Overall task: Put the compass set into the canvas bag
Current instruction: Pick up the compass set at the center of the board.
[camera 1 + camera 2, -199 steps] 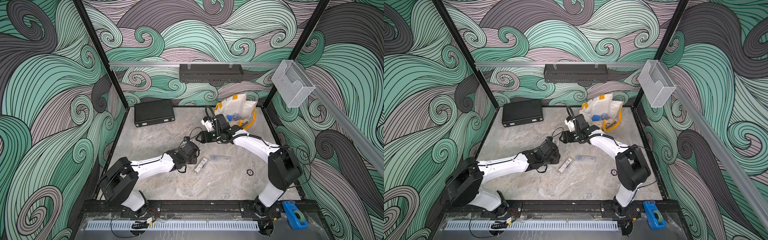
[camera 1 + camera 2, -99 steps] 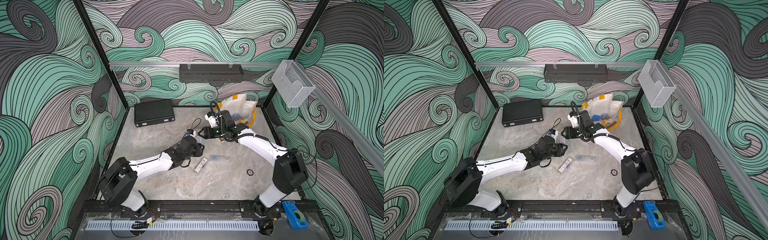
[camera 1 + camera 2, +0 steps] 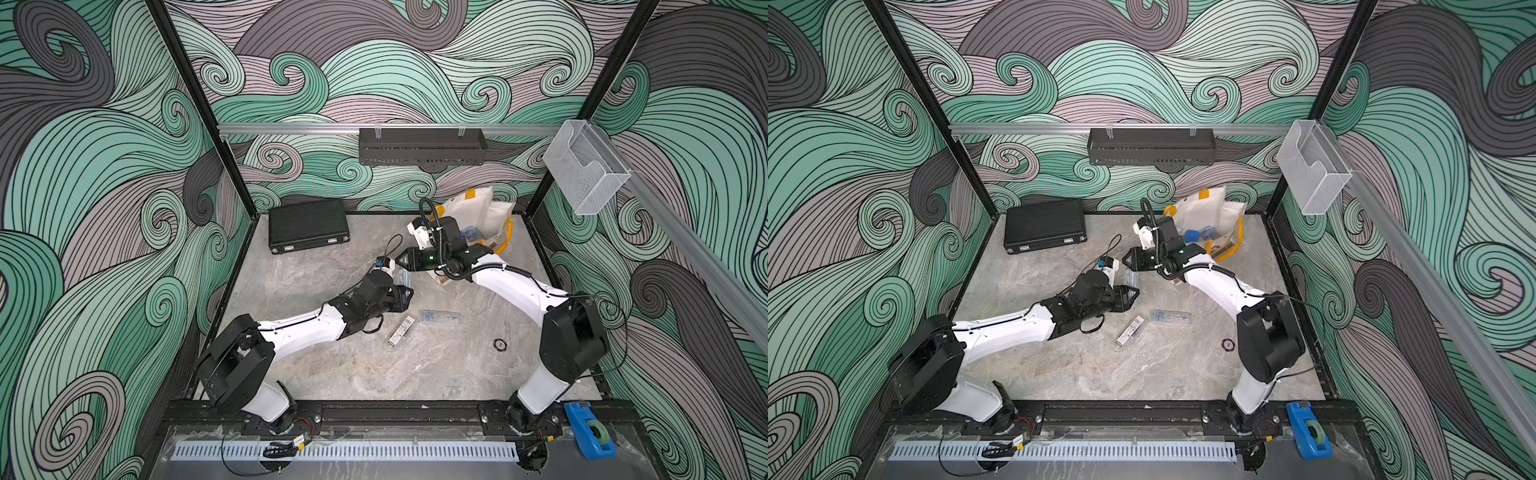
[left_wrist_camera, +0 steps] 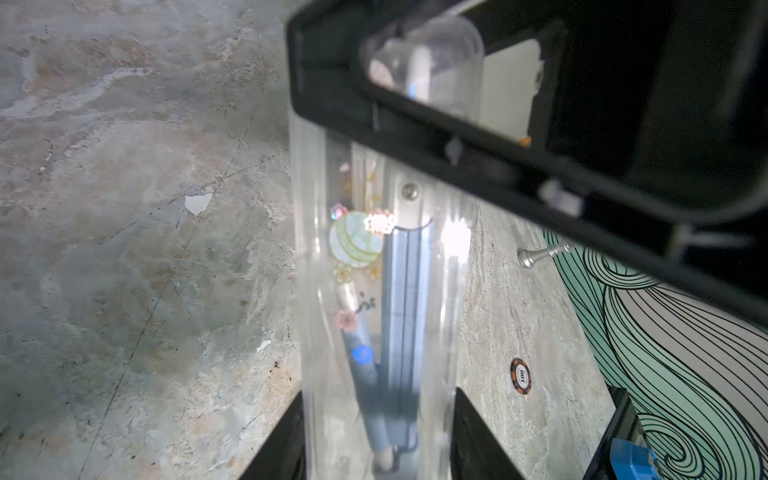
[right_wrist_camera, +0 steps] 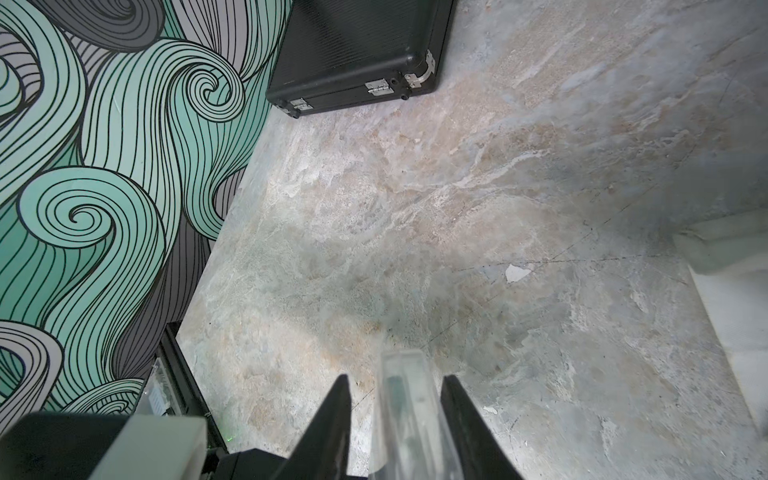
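Versus a second ago: the left arm has carried the compass set (image 4: 374, 291) up and toward the right arm. The two grippers now meet over the middle of the table (image 3: 299, 282); they were apart then. The right jaws have closed in around the case's far end. The loose items on the table have not moved.

The left gripper (image 4: 378, 395) is clamped on the compass set, a clear plastic case with a metal compass inside, one finger on each long side. The case is off the table. The right gripper (image 5: 395, 377) brackets the other end of the case. One finger looks to touch it and a thin gap shows at the other, so I cannot tell if it grips.

The canvas bag (image 3: 484, 212) slumps in the far right corner against the wall, with yellow handles and blue things showing in its mouth. The compass set is not in it. It is well short of the bag, and the right arm's wrist and gripper body lie between case and bag.

Around: a black briefcase (image 3: 307, 224) lies closed at the far left, well apart. A second clear case (image 3: 439, 317) and a small barcoded box (image 3: 402, 330) lie flat just beside each other, near the left gripper. A poker chip (image 3: 500, 344) lies near the right arm's elbow. A blue tape dispenser (image 3: 589, 430) sits on the front ledge by the right base.
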{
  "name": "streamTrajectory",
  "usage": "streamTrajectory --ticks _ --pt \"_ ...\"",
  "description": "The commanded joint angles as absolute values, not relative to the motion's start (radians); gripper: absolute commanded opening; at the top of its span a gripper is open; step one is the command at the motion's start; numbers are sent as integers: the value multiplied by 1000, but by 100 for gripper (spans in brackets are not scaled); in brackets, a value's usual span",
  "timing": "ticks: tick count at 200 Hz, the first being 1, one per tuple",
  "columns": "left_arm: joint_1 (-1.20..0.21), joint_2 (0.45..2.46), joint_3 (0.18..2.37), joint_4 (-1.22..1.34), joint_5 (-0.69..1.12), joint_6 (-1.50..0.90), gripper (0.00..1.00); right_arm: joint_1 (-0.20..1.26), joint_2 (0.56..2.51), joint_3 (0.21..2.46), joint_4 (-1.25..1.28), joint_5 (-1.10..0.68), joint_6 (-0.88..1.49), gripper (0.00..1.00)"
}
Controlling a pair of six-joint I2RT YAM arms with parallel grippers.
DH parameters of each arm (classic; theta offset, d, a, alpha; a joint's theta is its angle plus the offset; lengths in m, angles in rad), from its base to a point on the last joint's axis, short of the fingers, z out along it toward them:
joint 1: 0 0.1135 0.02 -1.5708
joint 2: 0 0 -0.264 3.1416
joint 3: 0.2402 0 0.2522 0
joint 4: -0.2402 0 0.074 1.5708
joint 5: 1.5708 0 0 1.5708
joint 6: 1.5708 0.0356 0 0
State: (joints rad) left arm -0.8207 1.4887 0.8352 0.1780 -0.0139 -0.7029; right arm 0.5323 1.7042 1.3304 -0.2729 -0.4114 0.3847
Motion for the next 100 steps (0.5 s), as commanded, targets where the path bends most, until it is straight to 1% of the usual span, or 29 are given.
streamTrajectory --ticks 1,38,55,69,76,82,100 --pt "-815 1484 853 204 4 -698 47 526 1718 1355 -252 -425 397 30" --pt "-813 1483 856 199 15 -698 47 526 1716 1350 -249 -415 398 17" --pt "-813 1483 855 194 17 -695 47 524 1715 1349 -249 -413 400 14" --pt "-811 1483 856 185 14 -696 50 524 1713 1350 -249 -413 399 11" --pt "-810 1482 859 179 14 -696 52 525 1710 1350 -249 -411 399 10" --pt "-808 1482 860 174 14 -695 56 523 1708 1351 -249 -407 400 10" --pt "-804 1475 860 169 11 -686 78 519 1702 1359 -253 -398 396 10"
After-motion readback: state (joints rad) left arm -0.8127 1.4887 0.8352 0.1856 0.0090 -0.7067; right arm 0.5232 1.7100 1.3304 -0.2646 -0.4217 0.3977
